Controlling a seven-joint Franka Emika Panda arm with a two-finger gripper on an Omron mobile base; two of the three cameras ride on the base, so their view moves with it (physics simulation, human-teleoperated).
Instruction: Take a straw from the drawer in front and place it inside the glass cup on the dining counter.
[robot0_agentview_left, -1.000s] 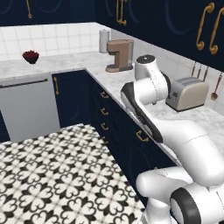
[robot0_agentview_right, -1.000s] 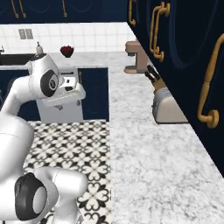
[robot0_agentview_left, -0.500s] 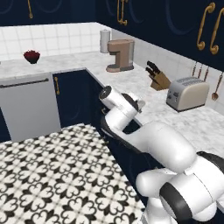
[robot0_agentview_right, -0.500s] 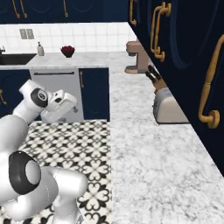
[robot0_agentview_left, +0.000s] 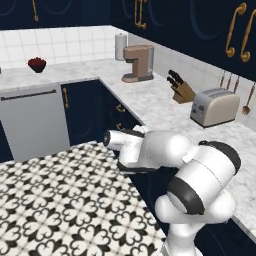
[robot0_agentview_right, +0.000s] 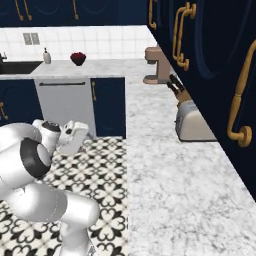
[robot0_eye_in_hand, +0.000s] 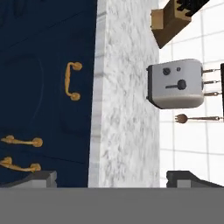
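Hand view shows the navy drawer (robot0_eye_in_hand: 48, 94), shut, with its small curved gold handle, under a mottled marble worktop (robot0_eye_in_hand: 127, 109). Gripper (robot0_eye_in_hand: 111, 178) jaws stand wide, holding nothing. A boxy silver toaster (robot0_eye_in_hand: 176, 84) sits beyond.

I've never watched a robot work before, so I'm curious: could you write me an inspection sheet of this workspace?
Surface: marble worktop, unbroken, along the tiled wall.
Job's things: navy drawer fronts with gold handles, all shut.
Clutter: coffee machine, knife block, toaster, bowl of red fruit.
Grippers: gripper open, empty, facing the drawer fronts.
Cables: nothing seen.
Surroundings: patterned floor, grey dishwasher.
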